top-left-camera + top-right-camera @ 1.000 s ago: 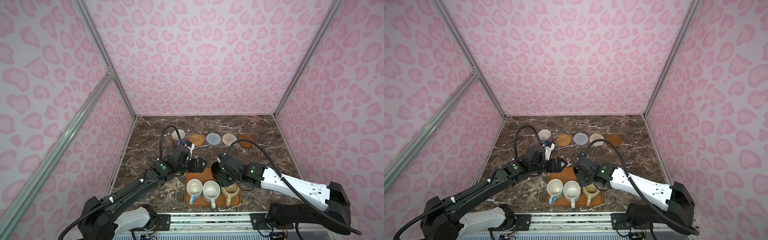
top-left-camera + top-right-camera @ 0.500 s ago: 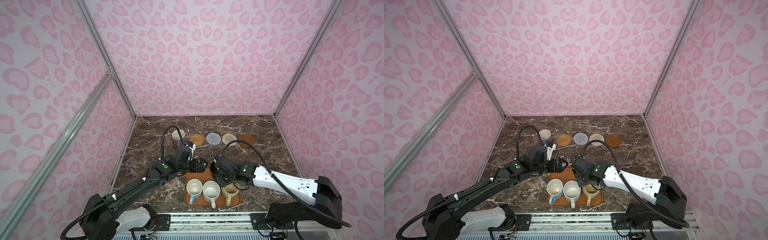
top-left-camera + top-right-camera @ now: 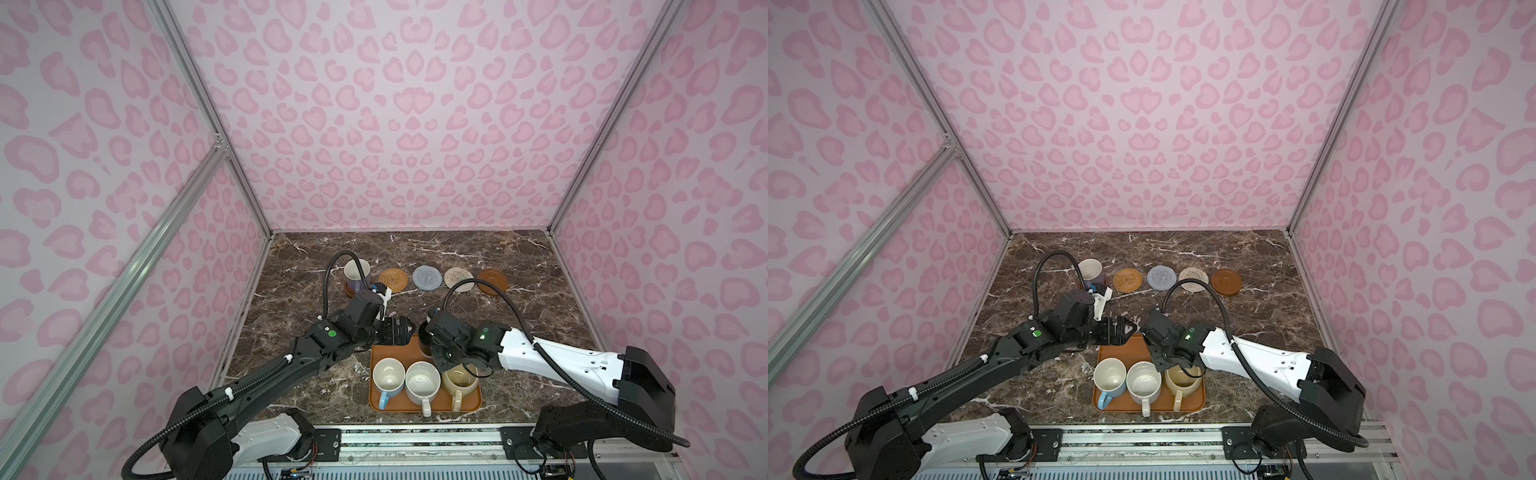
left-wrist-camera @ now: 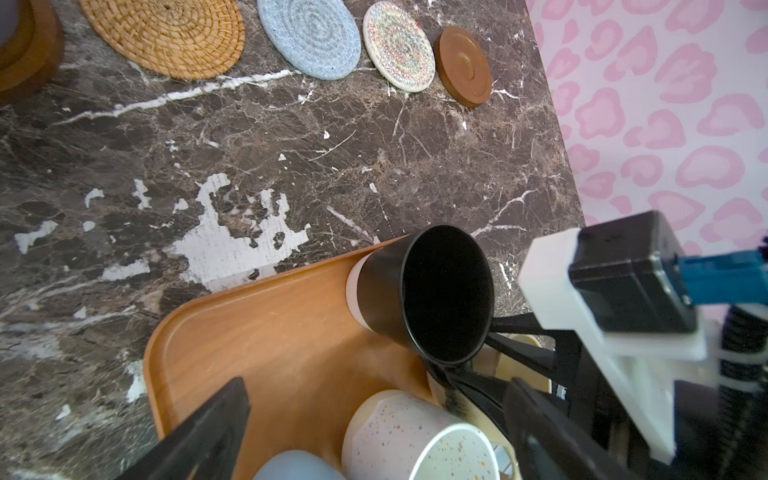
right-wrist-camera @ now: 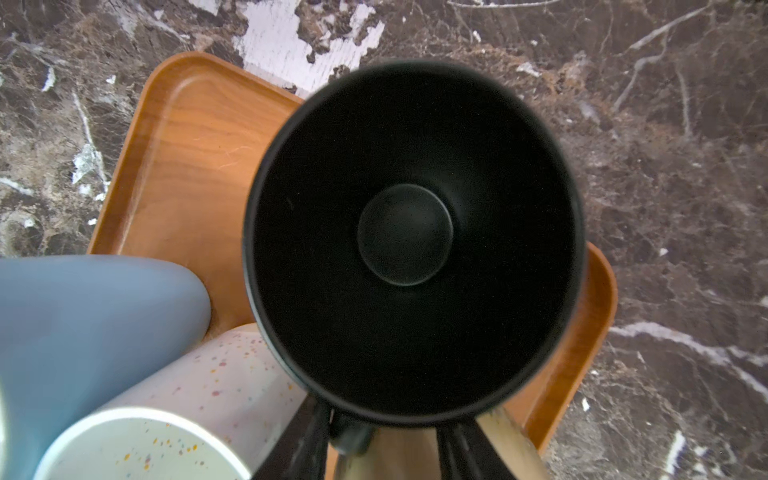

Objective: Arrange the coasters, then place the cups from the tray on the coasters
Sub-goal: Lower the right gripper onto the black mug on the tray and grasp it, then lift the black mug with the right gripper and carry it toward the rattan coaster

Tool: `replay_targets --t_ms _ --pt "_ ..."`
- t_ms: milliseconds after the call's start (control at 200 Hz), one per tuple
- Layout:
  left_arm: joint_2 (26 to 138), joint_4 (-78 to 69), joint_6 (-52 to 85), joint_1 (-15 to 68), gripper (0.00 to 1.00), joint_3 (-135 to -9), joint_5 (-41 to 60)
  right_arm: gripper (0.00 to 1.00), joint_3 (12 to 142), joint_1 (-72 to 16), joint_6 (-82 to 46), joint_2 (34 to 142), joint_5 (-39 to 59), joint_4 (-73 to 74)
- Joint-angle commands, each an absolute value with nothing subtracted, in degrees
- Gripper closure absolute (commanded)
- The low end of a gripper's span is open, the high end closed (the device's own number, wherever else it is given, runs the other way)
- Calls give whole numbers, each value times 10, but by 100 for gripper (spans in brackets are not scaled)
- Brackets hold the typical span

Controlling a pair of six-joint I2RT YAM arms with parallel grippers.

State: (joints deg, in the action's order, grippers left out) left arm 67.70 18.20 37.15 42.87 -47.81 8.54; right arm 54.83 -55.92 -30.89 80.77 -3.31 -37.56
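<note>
The black cup (image 5: 407,232) stands at the middle of the tray's far side. My right gripper (image 5: 384,444) straddles its handle, the jaws still apart with a gap on one side. In a top view the right gripper (image 3: 440,351) hides most of that cup (image 3: 423,338). Light blue (image 3: 388,376), speckled white (image 3: 422,380) and beige (image 3: 459,380) cups line the tray's near side. My left gripper (image 4: 374,399) hangs wide open and empty over the tray's far left. The lavender cup (image 3: 356,273) sits on a brown coaster. Orange (image 3: 392,277), grey-blue (image 3: 427,276), cream (image 3: 458,277) and brown (image 3: 492,281) coasters lie bare.
The coasters form a row across the middle of the marble table (image 3: 415,249). Pink patterned walls close in the back and both sides. The two wrists (image 3: 365,316) nearly meet above the tray's far edge. A cable loop (image 3: 478,286) arcs over the cream coaster.
My right gripper has sunk a little at the black cup and narrowed its jaws around the handle. The left arm has hardly moved and stays open.
</note>
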Motion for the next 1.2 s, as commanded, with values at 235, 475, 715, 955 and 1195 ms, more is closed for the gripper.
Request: replay_targets --t_ms 235,475,715,955,1195 --pt "675 169 358 429 3 -485 82 65 540 -549 -306 830 -26 -338" --pt "674 171 358 429 3 -487 80 71 538 -546 -306 836 -27 -330" --pt "672 162 362 428 3 -483 79 92 532 -546 -307 828 -36 -321" --pt "662 103 394 429 2 -453 79 100 517 -545 -311 810 -39 -290" --pt "649 91 410 429 3 -451 76 100 507 -545 -322 771 -49 -265"
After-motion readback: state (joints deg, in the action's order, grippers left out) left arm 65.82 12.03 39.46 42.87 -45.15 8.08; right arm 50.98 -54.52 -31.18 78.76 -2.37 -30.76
